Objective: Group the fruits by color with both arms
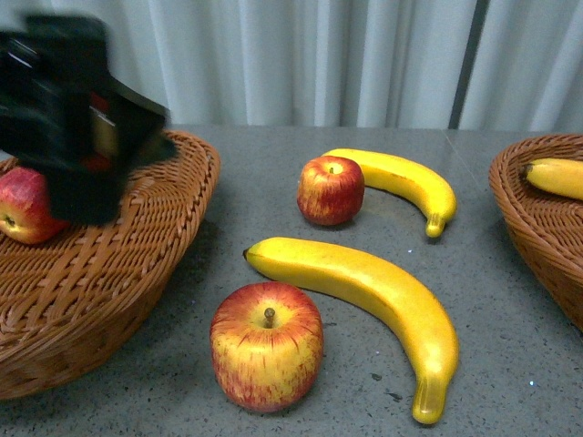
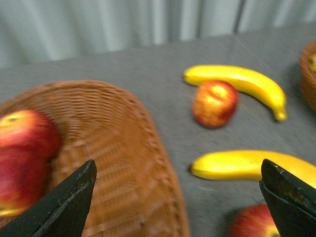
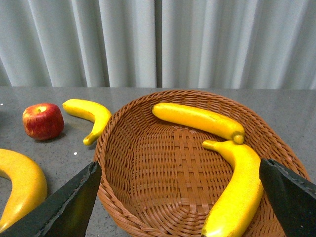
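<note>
apples (image 1: 330, 189) and bananas (image 1: 364, 305): two each loose on surface (image 1: 510, 364), rest sorted. left hand (image 2: 177, 168) wide, empty, above apple basket (image 1: 137, 264); right hand (image 3: 180, 168) wide above banana basket (image 3: 148, 148). risk: near apple (image 1: 266, 358) rolling away under off-centre pinch.

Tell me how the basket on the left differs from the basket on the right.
The left basket holds red apples; the right basket holds bananas. In the front view the left basket is mostly in view, with the left arm over it; the right basket is cut off at the edge. Both are brown woven wicker on the grey table.
</note>
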